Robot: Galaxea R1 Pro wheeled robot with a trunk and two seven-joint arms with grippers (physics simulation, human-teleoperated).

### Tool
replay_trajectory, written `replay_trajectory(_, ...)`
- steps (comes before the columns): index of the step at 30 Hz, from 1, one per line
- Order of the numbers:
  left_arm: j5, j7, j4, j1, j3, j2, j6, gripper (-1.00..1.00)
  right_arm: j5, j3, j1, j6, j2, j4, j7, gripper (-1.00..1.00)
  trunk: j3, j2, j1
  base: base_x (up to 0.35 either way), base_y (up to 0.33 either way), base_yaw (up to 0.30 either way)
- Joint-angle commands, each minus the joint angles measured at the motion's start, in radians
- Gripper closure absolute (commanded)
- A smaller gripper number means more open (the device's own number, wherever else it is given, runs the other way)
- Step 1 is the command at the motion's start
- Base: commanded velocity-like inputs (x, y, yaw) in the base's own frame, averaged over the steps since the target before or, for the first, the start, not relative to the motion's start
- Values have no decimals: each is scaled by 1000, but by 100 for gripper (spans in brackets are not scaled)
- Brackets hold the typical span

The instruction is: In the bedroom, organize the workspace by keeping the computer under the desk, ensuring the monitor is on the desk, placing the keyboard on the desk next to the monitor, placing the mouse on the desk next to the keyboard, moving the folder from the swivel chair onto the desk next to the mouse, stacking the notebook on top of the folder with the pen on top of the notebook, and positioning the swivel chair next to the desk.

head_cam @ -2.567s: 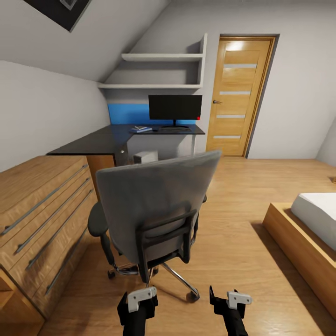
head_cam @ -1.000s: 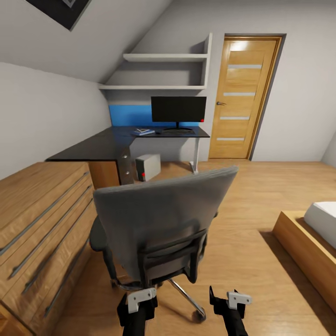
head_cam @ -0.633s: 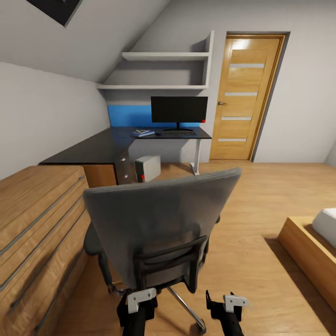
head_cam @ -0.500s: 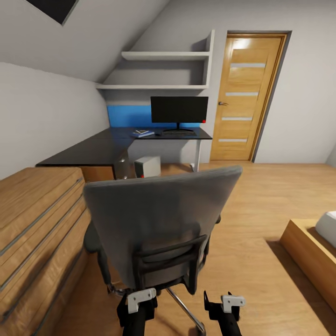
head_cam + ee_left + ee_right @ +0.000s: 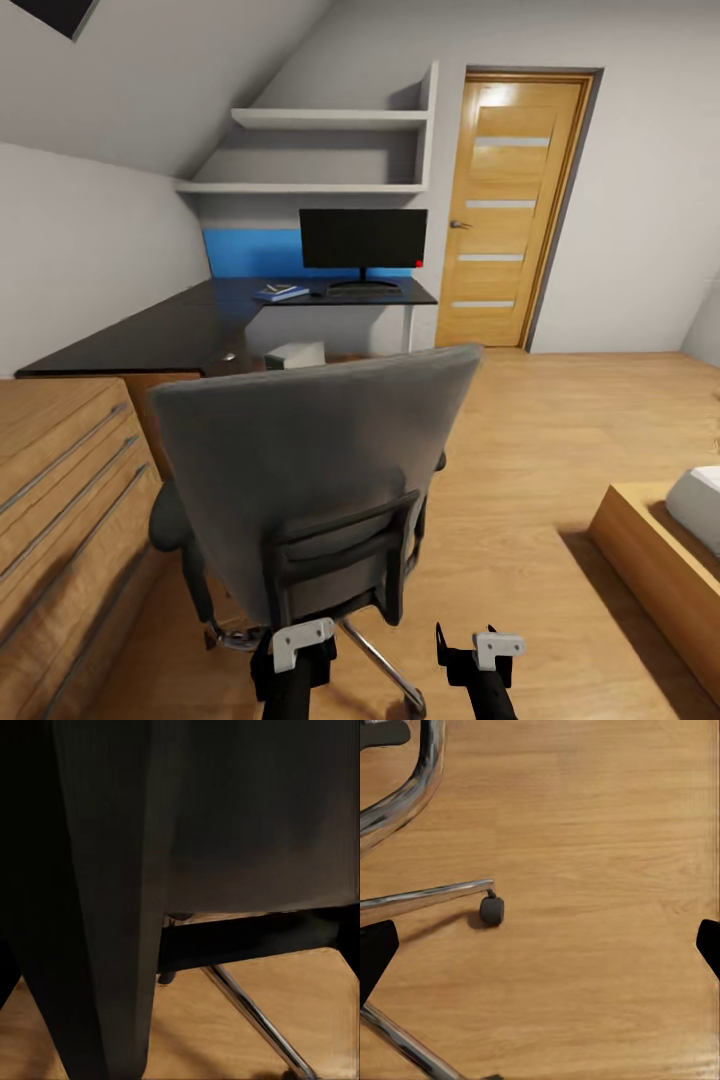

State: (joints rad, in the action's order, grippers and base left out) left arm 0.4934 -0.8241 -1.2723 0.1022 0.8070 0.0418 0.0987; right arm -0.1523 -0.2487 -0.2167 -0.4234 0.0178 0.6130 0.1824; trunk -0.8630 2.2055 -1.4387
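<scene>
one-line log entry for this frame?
phase: chair push | chair: ahead of both pincers, short of desk | folder: on desk | left pincer: state unclear | right pincer: open

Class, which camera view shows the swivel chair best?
The head view: the swivel chair shows its whole grey back, armrests and base. The left wrist view gives a dark close-up and one chrome leg; the right wrist view, chrome legs and a wheel.

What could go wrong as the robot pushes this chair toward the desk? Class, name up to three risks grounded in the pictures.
1. The swivel chair stands between the robot and the desk; on castors, it may spin or veer instead of rolling straight.
2. The wood drawer unit is close beside the chair's armrest, so it could snag.
3. The computer sits under the desk ahead; a hard shove might knock it.
</scene>
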Motion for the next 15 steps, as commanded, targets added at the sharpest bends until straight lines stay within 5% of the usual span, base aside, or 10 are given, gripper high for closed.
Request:
replay_trajectory(1,5,-3,-1,2,4,1,9,-100,-10,-8,-1,-5,-1,-1,6,-100,0,0,0,212,-88,-181)
replay_trajectory(10,5,-2,-2,2,4,1,9,-100,-11,-8,-1,-5,-1,-1,6,-100,4,0,0,108,-15,-61)
replay_trajectory(15,5,-1,-2,2,4,1,9,-100,-10,-8,-1,-5,-1,-1,6,-100,4,0,0,-61,207,-2)
